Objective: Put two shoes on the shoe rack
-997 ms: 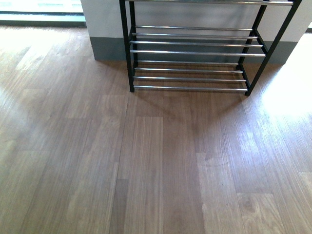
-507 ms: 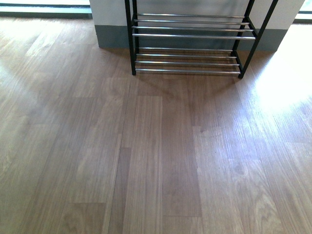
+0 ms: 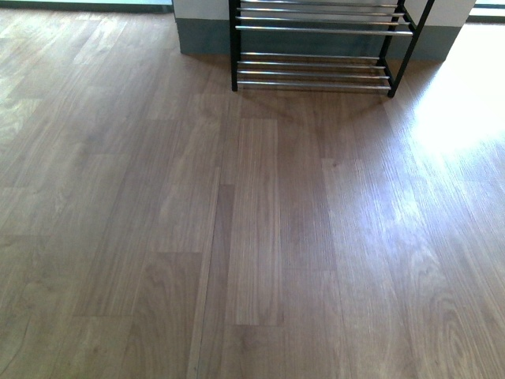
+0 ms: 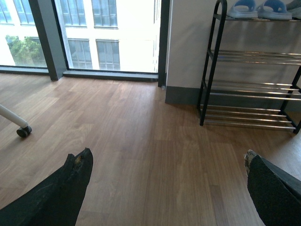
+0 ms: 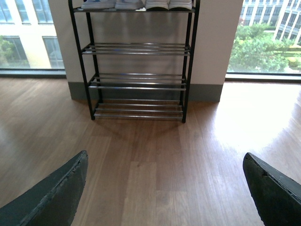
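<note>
Front view: wood-plank floor [image 3: 260, 237] fills the frame. The shoe rack [image 3: 316, 71] stands at the far edge, against a white wall with a grey skirting [image 3: 201, 35]; only its lower two tiers of chrome bars show, both bare. Neither arm nor shoe appears here.

Left wrist view: left pincer [image 4: 167, 176] spread wide, black fingertips [image 4: 75, 174] far apart, nothing between them, above the floor. Rack ahead beside the wall; two shoes [image 4: 261, 8] with pale soles sit on its top tier, cut by the frame edge. A caster wheel [image 4: 23, 131] rests on the floor near the window [image 4: 94, 33].

Right wrist view: right pincer [image 5: 164, 181] also spread wide and empty. Rack faces it squarely; the shoe soles line the top tier, lower tiers bare.
</note>
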Action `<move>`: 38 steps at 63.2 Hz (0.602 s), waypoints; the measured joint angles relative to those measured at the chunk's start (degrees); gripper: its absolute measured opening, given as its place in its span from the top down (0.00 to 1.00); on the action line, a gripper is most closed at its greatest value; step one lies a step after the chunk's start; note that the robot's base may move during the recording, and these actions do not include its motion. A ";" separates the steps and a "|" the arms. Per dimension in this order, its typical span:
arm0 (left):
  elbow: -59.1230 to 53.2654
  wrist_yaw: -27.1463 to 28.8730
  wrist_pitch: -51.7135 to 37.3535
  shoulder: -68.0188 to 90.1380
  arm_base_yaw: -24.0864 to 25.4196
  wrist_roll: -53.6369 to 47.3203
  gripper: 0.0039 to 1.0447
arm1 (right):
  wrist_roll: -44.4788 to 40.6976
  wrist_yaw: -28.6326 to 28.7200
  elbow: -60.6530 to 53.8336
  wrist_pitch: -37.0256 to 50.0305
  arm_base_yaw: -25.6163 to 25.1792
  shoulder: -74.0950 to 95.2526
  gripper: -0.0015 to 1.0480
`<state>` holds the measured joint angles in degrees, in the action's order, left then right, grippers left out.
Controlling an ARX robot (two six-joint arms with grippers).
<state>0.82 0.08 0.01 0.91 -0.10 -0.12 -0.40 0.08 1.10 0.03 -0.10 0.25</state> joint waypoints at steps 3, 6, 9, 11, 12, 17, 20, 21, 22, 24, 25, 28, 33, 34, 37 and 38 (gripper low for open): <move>0.00 0.00 0.02 0.00 -0.02 0.00 0.09 | 0.00 -0.02 0.00 0.00 0.00 0.00 0.09; 0.00 -0.07 0.00 0.00 -0.02 0.00 0.09 | 0.00 -0.04 0.00 0.00 0.00 0.02 0.09; 0.00 -0.07 0.00 0.00 -0.02 0.00 0.09 | 0.00 -0.07 0.00 0.00 0.00 -0.04 0.09; 0.00 -0.07 0.02 0.00 -0.02 0.00 0.09 | 0.00 -0.04 0.00 0.00 0.00 0.00 0.09; 0.00 -0.07 0.00 0.00 0.00 0.00 0.09 | 0.00 -0.02 0.00 0.00 0.00 0.02 0.09; 0.00 -0.07 0.02 0.00 -0.02 0.00 0.09 | 0.00 -0.04 0.00 0.00 0.00 0.00 0.09; 0.00 -0.07 0.00 0.00 -0.02 0.00 0.09 | 0.00 -0.07 0.00 0.00 0.00 0.00 0.09; 0.00 -0.07 0.00 0.00 -0.02 0.00 0.09 | 0.00 -0.07 0.00 0.00 0.00 0.00 0.09; 0.00 -0.07 0.02 0.00 0.00 0.00 0.09 | 0.00 -0.07 0.00 0.00 0.00 0.00 0.09; 0.00 -0.07 0.02 0.00 -0.02 0.00 0.09 | 0.00 -0.07 0.00 0.00 0.00 0.02 0.09; 0.00 -0.07 0.02 0.00 -0.02 0.02 0.09 | 0.00 -0.04 0.00 0.00 0.00 0.02 0.09; 0.00 -0.07 0.00 0.00 -0.02 0.00 0.09 | 0.00 -0.04 0.00 0.00 0.00 0.00 0.09; 0.00 -0.07 0.00 0.00 -0.02 0.02 0.09 | 0.00 -0.07 0.00 -0.02 0.00 0.00 0.09; 0.00 -0.07 0.00 0.00 -0.02 0.00 0.09 | 0.00 -0.07 0.00 -0.02 0.00 0.00 0.09; 0.00 -0.07 0.00 0.00 0.00 0.00 0.09 | 0.00 -0.07 0.00 -0.02 0.00 -0.13 0.09; 0.00 -0.07 0.00 0.00 -0.02 0.00 0.09 | 0.00 -0.07 0.00 -0.02 0.00 -0.11 0.09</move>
<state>0.82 0.01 0.01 0.91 -0.12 -0.12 -0.40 0.01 1.10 0.01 -0.10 0.14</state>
